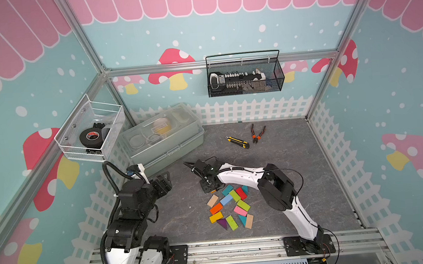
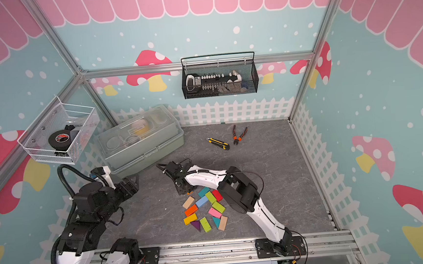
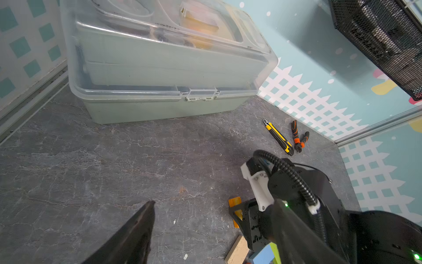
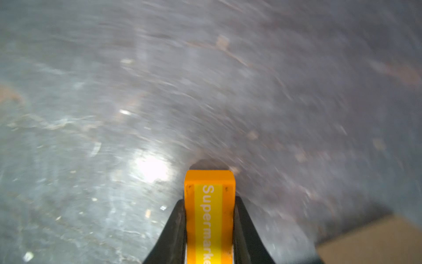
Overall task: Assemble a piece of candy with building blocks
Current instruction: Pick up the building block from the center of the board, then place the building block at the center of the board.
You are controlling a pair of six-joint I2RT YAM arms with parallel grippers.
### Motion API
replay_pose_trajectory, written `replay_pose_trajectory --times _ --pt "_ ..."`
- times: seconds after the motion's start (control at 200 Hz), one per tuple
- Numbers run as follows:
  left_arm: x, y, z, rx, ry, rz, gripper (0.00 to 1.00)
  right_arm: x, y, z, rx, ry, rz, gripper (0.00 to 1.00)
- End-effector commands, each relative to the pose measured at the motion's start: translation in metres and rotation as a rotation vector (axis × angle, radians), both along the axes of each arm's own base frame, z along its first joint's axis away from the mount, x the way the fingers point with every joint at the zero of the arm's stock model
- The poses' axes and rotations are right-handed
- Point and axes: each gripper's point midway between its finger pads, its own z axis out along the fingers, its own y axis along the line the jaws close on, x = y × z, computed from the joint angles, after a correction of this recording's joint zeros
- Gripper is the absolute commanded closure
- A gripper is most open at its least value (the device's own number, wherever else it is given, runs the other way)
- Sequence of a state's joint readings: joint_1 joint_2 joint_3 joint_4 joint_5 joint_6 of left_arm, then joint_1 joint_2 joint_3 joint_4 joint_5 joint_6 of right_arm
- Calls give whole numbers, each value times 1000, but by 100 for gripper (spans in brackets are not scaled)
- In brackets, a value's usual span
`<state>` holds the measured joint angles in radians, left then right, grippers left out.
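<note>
Several building blocks (image 1: 226, 200) lie in a loose cluster on the grey floor in both top views: tan, blue, orange, yellow, purple, green, pink, red and teal. My right gripper (image 4: 209, 201) points down at the cluster's far left edge (image 1: 209, 186) and is shut on an orange block (image 4: 209, 182) with a yellow stripe lettered "Supermarket". The left wrist view shows that orange block (image 3: 235, 202) sticking out of the black jaws, with a tan block (image 3: 237, 252) and a blue block (image 3: 262, 257) beside it. My left gripper (image 1: 166, 179) hangs open and empty, well left of the cluster; two dark fingers show.
A lidded translucent plastic box (image 1: 165, 138) stands at the back left. A yellow-black utility knife (image 1: 237, 142) and orange-handled pliers (image 1: 257, 134) lie near the back fence. A white mesh basket (image 1: 90, 132) and a black mesh basket (image 1: 244, 74) hang on the walls.
</note>
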<state>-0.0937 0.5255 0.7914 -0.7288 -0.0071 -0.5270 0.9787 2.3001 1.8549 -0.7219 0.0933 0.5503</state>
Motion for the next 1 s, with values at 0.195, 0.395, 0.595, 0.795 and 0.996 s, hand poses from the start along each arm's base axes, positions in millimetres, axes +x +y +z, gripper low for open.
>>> replay_pose_trajectory --times 0.195,0.395,0.595,0.795,0.996 --pt "-2 4 -6 17 22 15 22 41 28 18 -142 -206 756 84" --pt "-2 4 -6 23 17 13 23 39 40 24 -77 -198 981 87" --pt "-1 2 -8 18 29 5 23 31 27 15 -103 -163 1122 87" --pt "0 2 -9 15 33 3 23 27 23 5 -78 -117 1143 84" --pt "0 1 -9 14 36 -1 23 24 20 -10 -84 -81 1147 84"
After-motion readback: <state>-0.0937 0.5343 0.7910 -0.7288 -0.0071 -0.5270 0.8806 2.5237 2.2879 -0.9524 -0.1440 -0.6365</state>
